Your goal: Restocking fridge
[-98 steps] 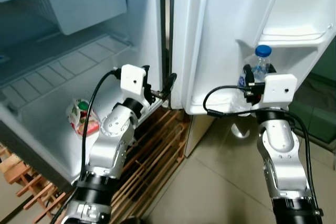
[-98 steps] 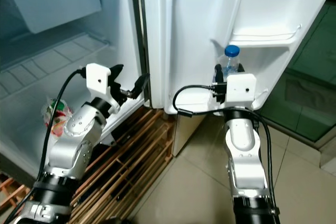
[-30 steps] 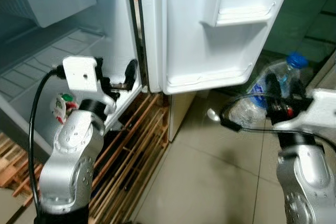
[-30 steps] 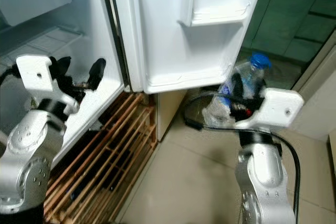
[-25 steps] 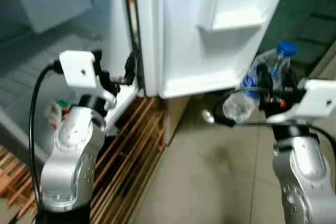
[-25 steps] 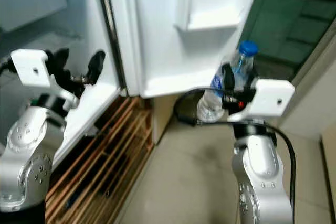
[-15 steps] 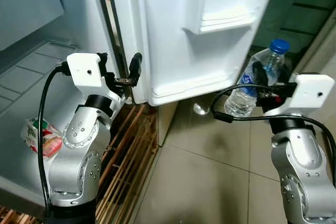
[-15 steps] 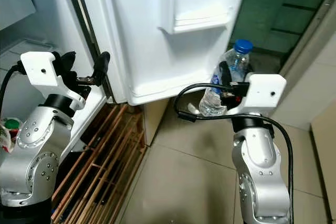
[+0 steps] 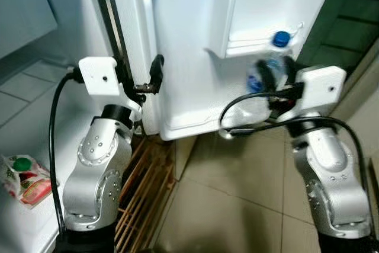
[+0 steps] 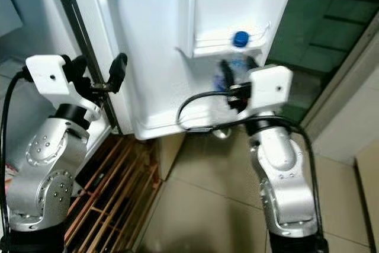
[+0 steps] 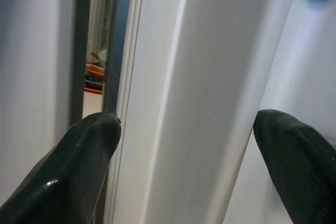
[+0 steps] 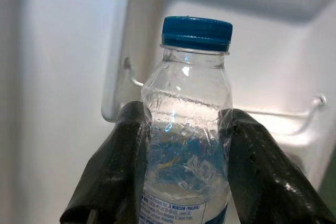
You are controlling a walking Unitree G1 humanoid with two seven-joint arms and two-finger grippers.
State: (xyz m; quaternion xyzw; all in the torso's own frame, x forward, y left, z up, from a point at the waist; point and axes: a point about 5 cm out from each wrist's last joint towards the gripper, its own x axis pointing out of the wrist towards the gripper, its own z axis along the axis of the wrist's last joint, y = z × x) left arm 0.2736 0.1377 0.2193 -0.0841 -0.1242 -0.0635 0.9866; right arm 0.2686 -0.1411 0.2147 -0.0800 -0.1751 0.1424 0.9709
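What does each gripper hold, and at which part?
Right gripper: water bottle, by its body below the cap. Left gripper: its fingers straddle the fridge door's edge.

The water bottle (image 9: 267, 70) was smeared with motion blur in the head views, its label unreadable, its lower body showing to the left of the right gripper's fingers. In the right wrist view the frame edge cut off its base and most of the label (image 12: 181, 211). The food packet (image 9: 23, 172) ran past the frame edge.
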